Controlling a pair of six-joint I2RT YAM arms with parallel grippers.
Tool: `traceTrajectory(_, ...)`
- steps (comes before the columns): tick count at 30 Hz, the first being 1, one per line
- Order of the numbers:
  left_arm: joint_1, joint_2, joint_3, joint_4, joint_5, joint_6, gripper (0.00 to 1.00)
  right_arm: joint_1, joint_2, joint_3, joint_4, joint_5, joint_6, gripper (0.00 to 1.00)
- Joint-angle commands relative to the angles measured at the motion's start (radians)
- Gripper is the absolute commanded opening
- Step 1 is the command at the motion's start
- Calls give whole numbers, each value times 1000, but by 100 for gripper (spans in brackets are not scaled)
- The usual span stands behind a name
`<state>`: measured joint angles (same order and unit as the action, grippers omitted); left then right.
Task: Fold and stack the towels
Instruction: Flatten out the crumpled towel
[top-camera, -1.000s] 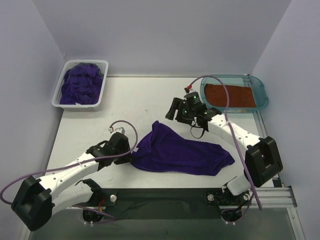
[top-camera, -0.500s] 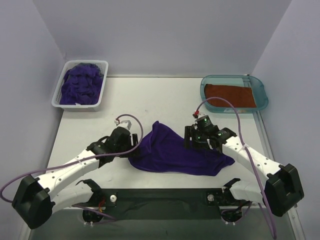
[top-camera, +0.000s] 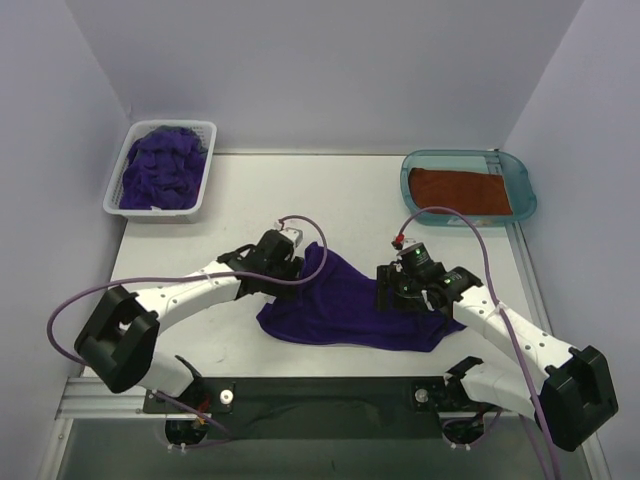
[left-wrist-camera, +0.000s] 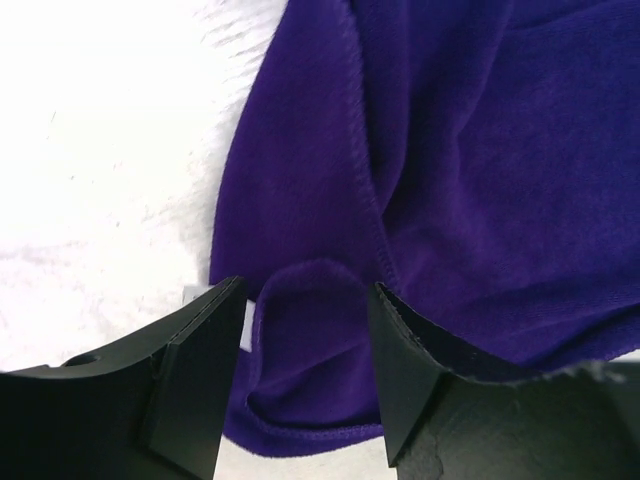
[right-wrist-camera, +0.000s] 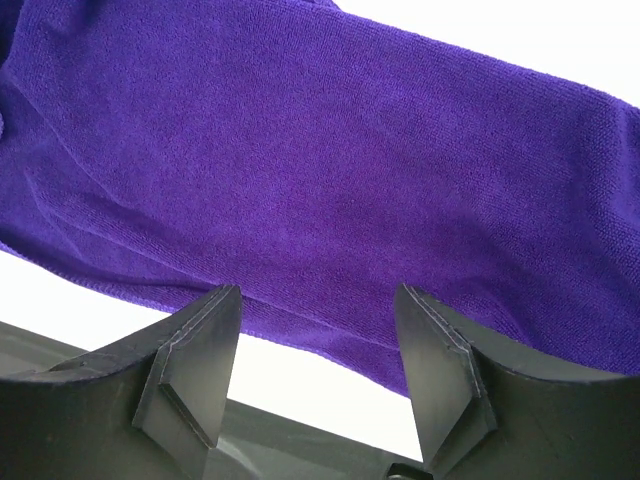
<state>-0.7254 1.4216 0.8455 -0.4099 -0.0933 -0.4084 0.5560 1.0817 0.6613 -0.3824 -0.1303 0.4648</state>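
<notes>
A purple towel (top-camera: 345, 305) lies crumpled on the white table, near the front. My left gripper (top-camera: 298, 268) is open over its left end; in the left wrist view the curled corner of the towel (left-wrist-camera: 310, 340) lies between the jaws. My right gripper (top-camera: 392, 299) is open above the towel's right part; the right wrist view shows the towel (right-wrist-camera: 330, 170) and its near edge between the jaws. A rust-orange towel (top-camera: 460, 191) lies folded flat in the teal tray (top-camera: 521, 170). More purple towels (top-camera: 160, 166) are heaped in the white basket (top-camera: 113, 205).
The basket stands at the back left, the tray at the back right. The dark front rail (top-camera: 330, 392) runs along the near table edge, close to the towel. Purple cables loop from both arms.
The left gripper moved right and away along the towel's left edge toward its far corner. The right gripper came from near the tray down over the towel's right part.
</notes>
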Motion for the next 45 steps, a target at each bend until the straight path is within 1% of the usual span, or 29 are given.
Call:
traceTrajectory(1, -2, 49, 78, -4, 58, 92, 62, -5, -22, 8, -41, -2, -23, 63)
traceTrajectory(7, -3, 121, 115, -38, 93, 115, 60, -8, -20, 11, -46, -5, -31, 63)
traceTrajectory(14, -5, 137, 112, -70, 148, 131, 59, -8, -13, 8, -46, 0, -35, 63)
traceTrajectory(18, -3, 123, 119, -101, 171, 138, 55, -8, -8, 8, -46, 0, -38, 63)
traceTrajectory(21, -5, 103, 118, -112, 194, 146, 49, -8, -6, 8, -46, 0, -38, 63)
traceTrajectory(22, -3, 94, 118, -115, 213, 152, 48, -8, -6, 9, -46, 1, -38, 63)
traceTrajectory(26, -3, 83, 113, -119, 227, 172, 49, -8, -5, 9, -46, 0, -38, 63)
traceTrajectory(32, -3, 99, 148, -150, 221, 198, 49, -8, -8, 4, -46, -2, -35, 63)
traceTrajectory(35, -5, 112, 165, -165, 202, 188, 42, -10, -8, 4, -46, 1, -35, 63)
traceTrajectory(36, -3, 118, 168, -168, 196, 180, 33, -7, -8, 3, -46, 3, -37, 63)
traceTrajectory(39, -2, 119, 176, -182, 169, 166, 18, -8, -6, 0, -44, 11, -35, 63)
traceTrajectory(40, -2, 112, 178, -185, 159, 157, 11, -8, -6, -2, -46, 15, -34, 63)
traceTrajectory(43, 1, 93, 182, -208, 118, 134, 4, -13, 6, -12, -46, 47, -23, 63)
traceTrajectory(45, 15, 77, 187, -231, 101, 117, 2, -31, 24, -26, -44, 57, -5, 62)
